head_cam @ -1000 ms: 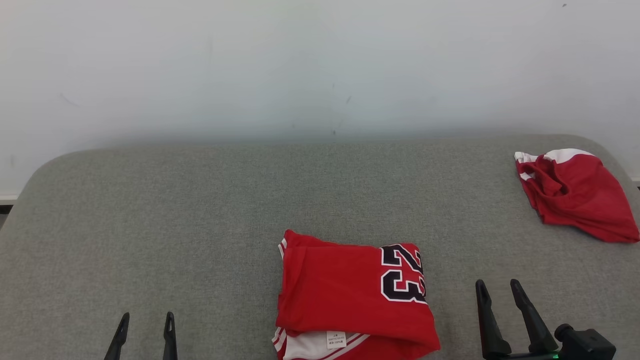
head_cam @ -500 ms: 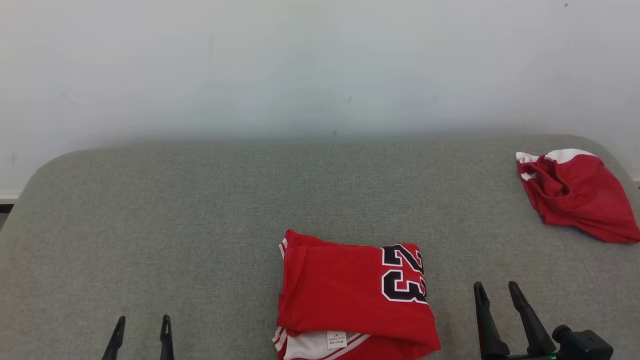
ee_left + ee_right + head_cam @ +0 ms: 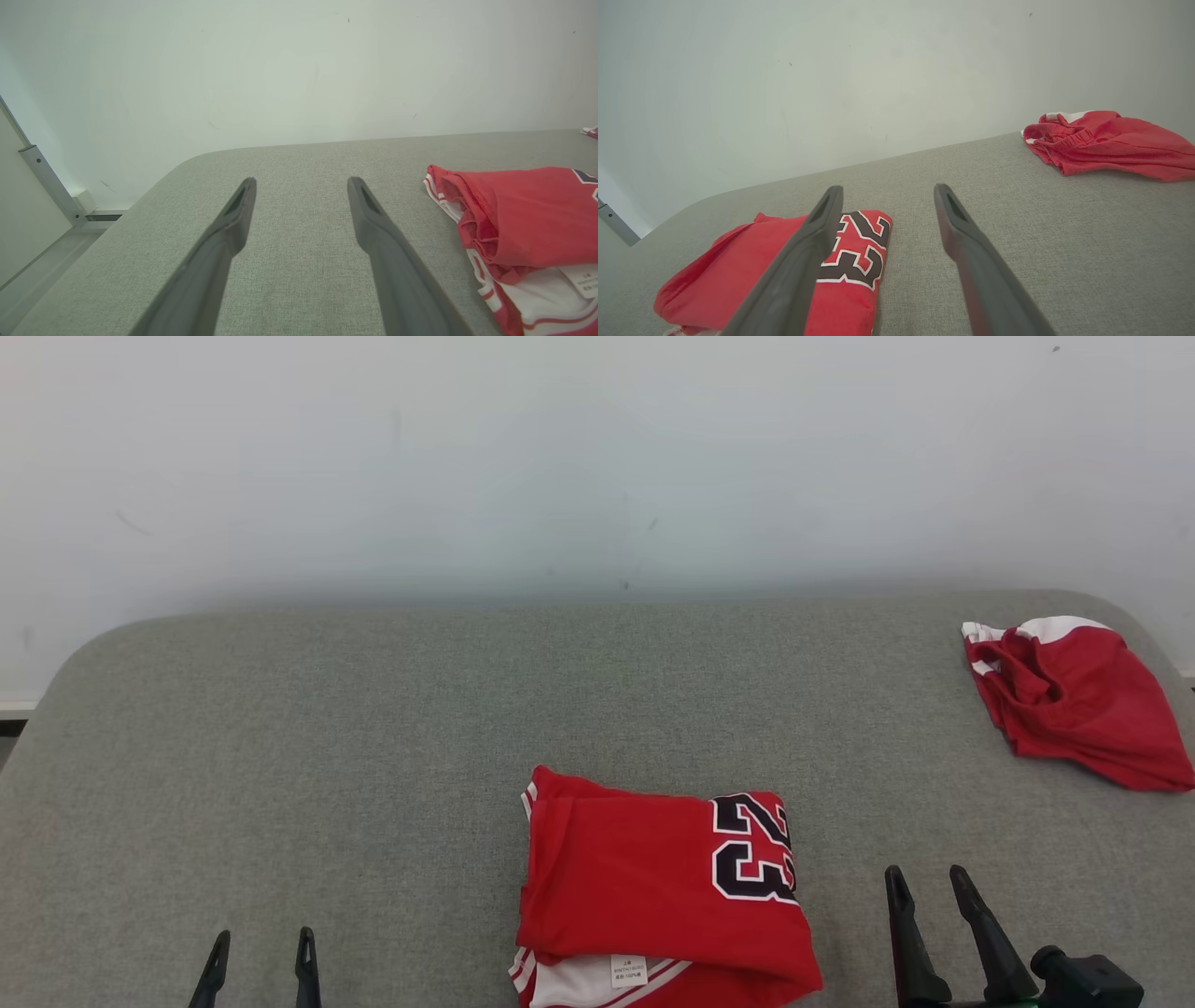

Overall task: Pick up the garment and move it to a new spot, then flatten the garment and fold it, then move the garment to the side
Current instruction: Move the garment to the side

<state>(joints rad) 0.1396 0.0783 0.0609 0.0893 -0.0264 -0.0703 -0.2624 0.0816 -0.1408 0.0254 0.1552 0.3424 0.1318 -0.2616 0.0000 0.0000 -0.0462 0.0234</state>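
Red folded jersey marked 23 (image 3: 644, 887) at lower centre of grey fabric surface (image 3: 373, 756), crumpled red shorts (image 3: 1074, 705) upper right, your left gripper (image 3: 263, 933) and right gripper (image 3: 925, 870) with fingers apart.

The red jersey (image 3: 644, 887), folded with 23 showing, lies flat, near-centre.

The jersey (image 3: 644, 887), just left of the right gripper (image 3: 925, 873), was red with a black "23" edged in white on the side nearer that gripper, and a white layer with red stripes and a white label (image 3: 627, 971) at its near edge. The shorts (image 3: 1074, 705), beyond that gripper and to its right, were red with a white band. Both it and the left gripper (image 3: 262, 935) were black, against a flecked grey pad (image 3: 327, 756) and an off-white wall (image 3: 560, 457).
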